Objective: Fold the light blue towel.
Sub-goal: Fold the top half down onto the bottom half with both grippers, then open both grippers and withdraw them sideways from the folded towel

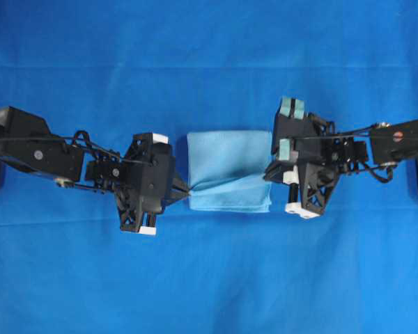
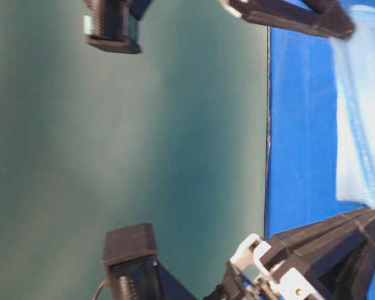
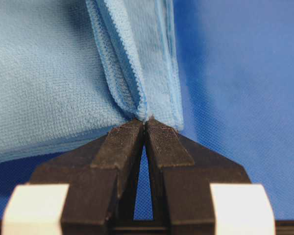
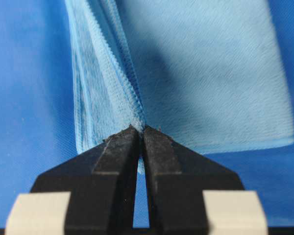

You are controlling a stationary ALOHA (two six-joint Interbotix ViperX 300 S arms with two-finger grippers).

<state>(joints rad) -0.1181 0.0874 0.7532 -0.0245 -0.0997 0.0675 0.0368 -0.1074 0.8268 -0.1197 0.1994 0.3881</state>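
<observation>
The light blue towel (image 1: pixel 226 167) lies partly folded at the middle of the table, stretched between both arms. My left gripper (image 1: pixel 188 189) is shut on the towel's left edge; the left wrist view shows its tips (image 3: pixel 146 122) pinching the bunched hem (image 3: pixel 132 73). On the other side my right gripper (image 1: pixel 268 175) is shut on the towel's right edge. In the right wrist view its tips (image 4: pixel 139 128) clamp several raised layers of the towel (image 4: pixel 206 73). The table-level view catches the towel (image 2: pixel 359 106) at the far right, blurred.
A large royal-blue sheet (image 1: pixel 209 278) covers the whole table under the towel. Both black arms (image 1: pixel 49 153) (image 1: pixel 376 142) reach in from the left and right sides. A dark green wall (image 2: pixel 144 125) fills most of the table-level view.
</observation>
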